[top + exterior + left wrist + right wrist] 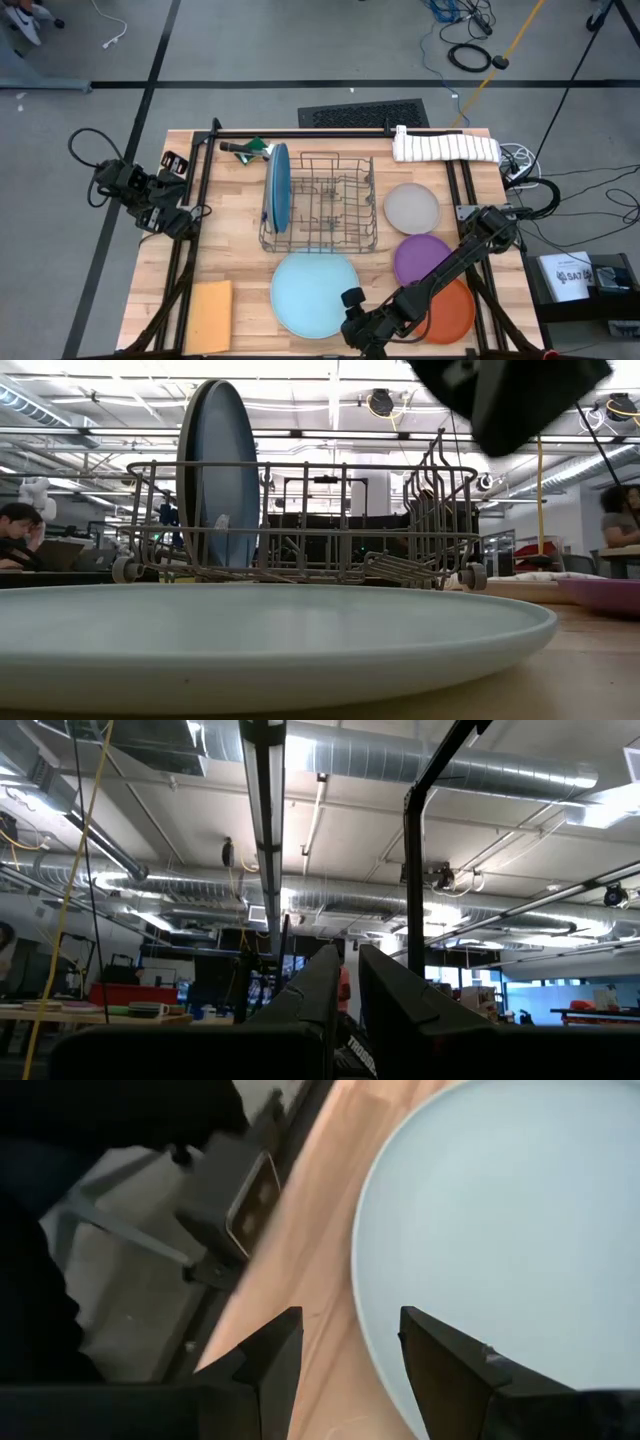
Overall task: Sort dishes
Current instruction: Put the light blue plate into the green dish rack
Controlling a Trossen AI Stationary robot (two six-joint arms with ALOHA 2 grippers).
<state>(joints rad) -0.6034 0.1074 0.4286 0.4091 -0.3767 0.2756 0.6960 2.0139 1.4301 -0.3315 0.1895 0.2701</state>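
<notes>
The pale teal plate (pixel 312 292) lies flat on the table near its near edge and fills the low view's foreground (pixel 250 640). My right gripper (pixel 350 1345) is open and hangs over this plate's near right rim (pixel 365 1320). One finger is above the plate and the other above the bare wood, and neither shows any touch. Two blue plates (pixel 277 185) stand on edge in the left end of the wire rack (pixel 335 210). Right of the rack, the light grey plate (pixel 412 207), the purple plate (pixel 420 258) and the orange plate (pixel 455 312) lie flat. My left gripper (pixel 348 995) is shut at the table's left edge, pointing up.
A tan square sheet (pixel 210 315) lies at the near left corner. A folded white towel (pixel 445 147) and a black-handled tool (pixel 250 148) lie along the far edge. My right arm (pixel 450 265) crosses over the purple and orange plates. Bare wood shows left of the rack.
</notes>
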